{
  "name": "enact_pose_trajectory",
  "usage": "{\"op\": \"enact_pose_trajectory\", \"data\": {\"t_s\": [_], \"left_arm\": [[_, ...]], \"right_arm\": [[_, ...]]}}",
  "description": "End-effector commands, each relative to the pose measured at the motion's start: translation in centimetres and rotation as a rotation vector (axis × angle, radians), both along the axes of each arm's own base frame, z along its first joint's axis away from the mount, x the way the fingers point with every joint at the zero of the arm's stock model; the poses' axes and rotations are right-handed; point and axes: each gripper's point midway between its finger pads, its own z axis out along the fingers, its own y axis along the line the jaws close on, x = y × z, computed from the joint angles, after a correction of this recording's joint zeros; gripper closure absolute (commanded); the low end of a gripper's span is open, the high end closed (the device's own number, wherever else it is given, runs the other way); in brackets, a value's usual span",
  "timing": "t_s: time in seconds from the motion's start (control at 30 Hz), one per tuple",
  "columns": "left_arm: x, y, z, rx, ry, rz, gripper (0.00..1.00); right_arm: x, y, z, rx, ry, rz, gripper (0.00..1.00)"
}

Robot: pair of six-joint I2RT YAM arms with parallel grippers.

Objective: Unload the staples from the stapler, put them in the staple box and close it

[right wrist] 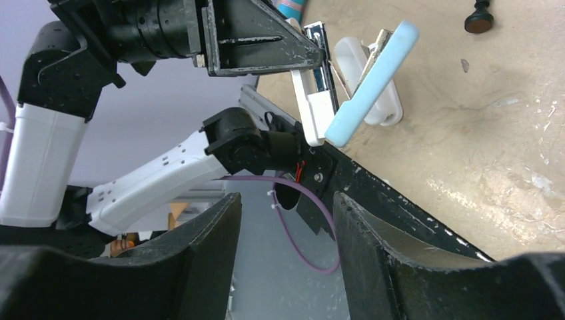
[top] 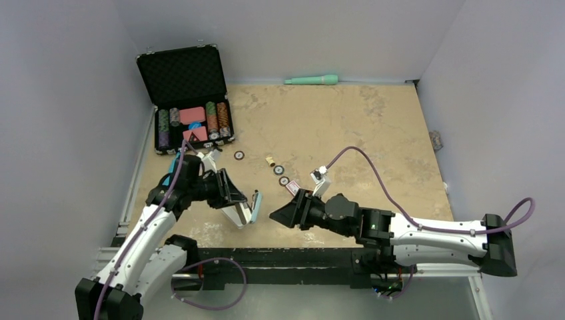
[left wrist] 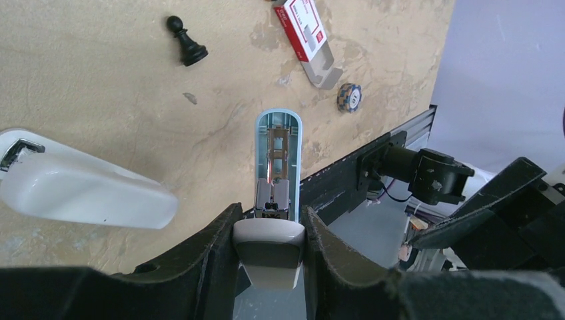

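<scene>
From above, the left claw (top: 238, 208) is clamped on the stapler (top: 256, 203) and holds it off the counter (top: 346, 127), near the front edge. The right claw (top: 280, 210) sits just beside it on the right, with its fingers spread and nothing between them. The stapler's pale blue cover shows as a narrow strip pointing away from the left claw.

In the left wrist view, the two black fingers (left wrist: 220, 243) press on either side of the stapler's white rear end. The blue-rimmed cover (left wrist: 278, 147) runs straight out from the grip with its inside facing the camera, showing a metal track with a thin rod down the middle. A white rounded part (left wrist: 86, 190) is swung out to the left. On the counter beyond lie a black pawn (left wrist: 186, 41), a red and white staple box (left wrist: 306, 37) and a poker chip (left wrist: 350, 98).

In the right wrist view, the right claw's own fingers (right wrist: 200, 247) stand apart and empty. The stapler hangs beyond them, not touching. Its blue cover is tilted away from the white body, with metal showing between them.
</scene>
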Motion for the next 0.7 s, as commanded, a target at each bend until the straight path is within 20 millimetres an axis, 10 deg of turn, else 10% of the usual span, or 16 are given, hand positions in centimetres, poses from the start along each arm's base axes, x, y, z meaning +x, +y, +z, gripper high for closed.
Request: {"op": "enact_pose_trajectory", "data": {"t_s": [0.0,0.33,0.47,0.67], "left_arm": [[0.1,-0.6,0.1,-0.008,0.008,-0.038,1.0],[0.9,-1.7,0.6,0.032,0.027,-0.137,1.0],[1.0,-2.9,1.6,0.027,0.002,-0.261,1.0],[0.8,-3.8,1.4,0.051,-0.016,-0.383,1.0]], "right_arm": [[0.4,1.1,2.8,0.042,-0.007,-0.013,0.45],[4.3,2.0,4.0,-0.036,-0.069,-0.083,0.66],[6.1,2.0,4.1,-0.007,-0.089,-0.049,1.0],[7.7,2.0,2.6,-0.025,-0.031,-0.089,1.0]]}}
